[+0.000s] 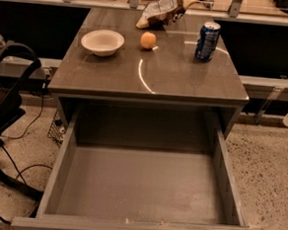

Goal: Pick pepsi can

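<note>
Pepsi can (207, 41), upright on table (161, 78): likely light, stiff, slick; grasp mid-body; gripper state untellable.

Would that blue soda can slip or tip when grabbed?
The upright dark-blue metal drink can looks stiff, though a hard squeeze might dent it. Its smooth round side could slip. Standing tall on the glossy grey tabletop, it may tip if nudged. The pincer's state can't be told.
</note>
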{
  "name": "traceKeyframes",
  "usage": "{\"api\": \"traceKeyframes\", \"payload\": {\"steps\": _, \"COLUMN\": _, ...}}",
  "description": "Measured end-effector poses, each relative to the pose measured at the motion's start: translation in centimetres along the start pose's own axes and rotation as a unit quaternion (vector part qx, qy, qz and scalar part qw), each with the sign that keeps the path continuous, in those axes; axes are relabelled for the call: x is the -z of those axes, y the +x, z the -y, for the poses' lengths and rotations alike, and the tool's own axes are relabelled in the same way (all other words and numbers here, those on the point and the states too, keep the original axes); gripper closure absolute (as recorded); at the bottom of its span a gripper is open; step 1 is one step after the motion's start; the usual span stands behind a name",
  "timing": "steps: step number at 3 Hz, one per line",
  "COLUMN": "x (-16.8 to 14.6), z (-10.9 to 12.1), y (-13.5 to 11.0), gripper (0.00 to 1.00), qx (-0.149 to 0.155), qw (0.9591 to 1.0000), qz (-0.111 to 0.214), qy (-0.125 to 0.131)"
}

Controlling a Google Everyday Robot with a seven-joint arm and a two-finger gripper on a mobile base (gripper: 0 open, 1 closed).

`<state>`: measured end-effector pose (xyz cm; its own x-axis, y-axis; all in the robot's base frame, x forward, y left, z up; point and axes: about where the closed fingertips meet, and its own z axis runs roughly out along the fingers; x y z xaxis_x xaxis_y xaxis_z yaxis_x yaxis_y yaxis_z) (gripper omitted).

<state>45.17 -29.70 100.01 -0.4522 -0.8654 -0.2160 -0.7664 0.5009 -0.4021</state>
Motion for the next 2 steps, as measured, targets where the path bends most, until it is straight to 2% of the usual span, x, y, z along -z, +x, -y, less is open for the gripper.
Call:
{"api": "traceKeyframes", "payload": {"steps": 1, "x": 0.0, "z": 0.0, "y": 0.0, "gripper": 0.0, "qx": 0.0, "qw": 1.0, "qz": 0.0, "qy": 0.0}}
{"api": "traceKeyframes", "payload": {"steps": 2, "x": -2.3, "z": 0.9, "y": 0.2, "gripper": 0.0, "qx": -0.064, "qw": 0.9967, "qz": 0.048, "qy": 0.014}}
